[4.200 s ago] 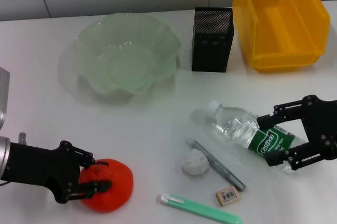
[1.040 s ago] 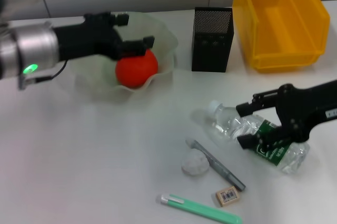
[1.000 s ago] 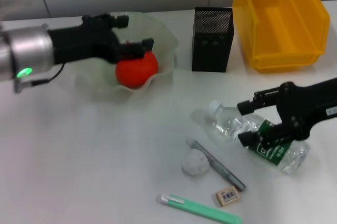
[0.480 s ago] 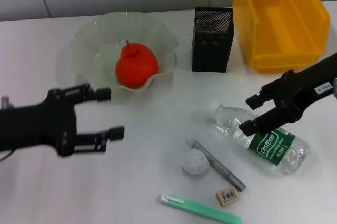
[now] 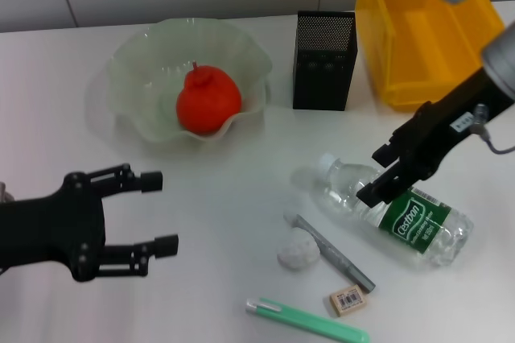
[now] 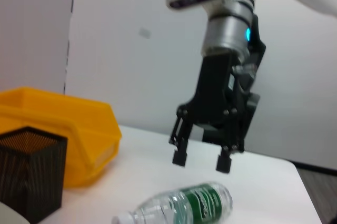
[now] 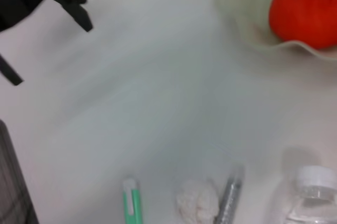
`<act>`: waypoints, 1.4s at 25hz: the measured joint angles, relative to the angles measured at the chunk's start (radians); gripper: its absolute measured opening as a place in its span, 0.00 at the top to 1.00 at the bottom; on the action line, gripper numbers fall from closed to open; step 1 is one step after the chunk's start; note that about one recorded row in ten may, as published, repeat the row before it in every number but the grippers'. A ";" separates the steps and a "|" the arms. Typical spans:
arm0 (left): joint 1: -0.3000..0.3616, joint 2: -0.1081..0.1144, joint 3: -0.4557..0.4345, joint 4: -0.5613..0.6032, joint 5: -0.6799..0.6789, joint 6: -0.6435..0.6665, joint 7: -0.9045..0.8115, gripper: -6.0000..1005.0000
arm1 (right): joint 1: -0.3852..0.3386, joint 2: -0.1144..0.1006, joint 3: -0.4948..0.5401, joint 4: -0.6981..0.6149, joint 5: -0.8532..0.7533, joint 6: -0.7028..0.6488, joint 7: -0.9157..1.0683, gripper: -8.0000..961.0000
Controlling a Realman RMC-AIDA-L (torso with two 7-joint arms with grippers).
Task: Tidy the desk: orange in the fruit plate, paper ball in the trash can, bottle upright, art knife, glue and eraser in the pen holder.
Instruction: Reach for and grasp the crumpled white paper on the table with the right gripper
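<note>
The right gripper [image 5: 378, 172] hangs over the cap end of the bottle [image 5: 386, 208], its two black fingers spread with nothing between them; the left wrist view shows them clear above the bottle [image 6: 181, 207], not touching it, while in the head view the fingertips overlap the clear plastic and how far above it they hang cannot be read there. The right arm runs up and out of the far right edge, so its upper part is cut off. The bottle lies on its side on the white desk [image 5: 233, 198], white cap toward the left, green label toward the right. The left gripper [image 5: 157, 212] sits low at the near left, also spread wide and empty, well apart from everything; its arm is cut off by the left edge. Just left of the bottle and nearer lie the grey glue stick [image 5: 330, 253], the paper ball [image 5: 298, 250] touching or just beside it, the eraser [image 5: 348, 300] and the green art knife [image 5: 310, 320], whose right end is cut by the near edge. The orange [image 5: 208, 101] rests inside the pale green fruit plate [image 5: 137, 57] at the far left. The black mesh pen holder [image 5: 324, 59] stands to its right, and beside that the yellow trash can [image 5: 430, 33], partly hidden by the right arm.
</note>
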 joint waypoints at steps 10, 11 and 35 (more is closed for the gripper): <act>-0.001 -0.009 -0.004 -0.003 0.103 0.001 0.001 0.14 | 0.159 0.016 -0.269 0.059 -0.095 0.015 0.169 0.19; 0.001 -0.006 -0.004 -0.008 0.106 0.001 0.001 0.14 | 0.167 0.017 -0.295 0.071 -0.095 0.030 0.177 0.19; 0.026 0.002 -0.027 -0.038 0.112 -0.002 0.008 0.14 | 0.257 0.029 -0.763 0.301 0.038 0.350 0.279 0.19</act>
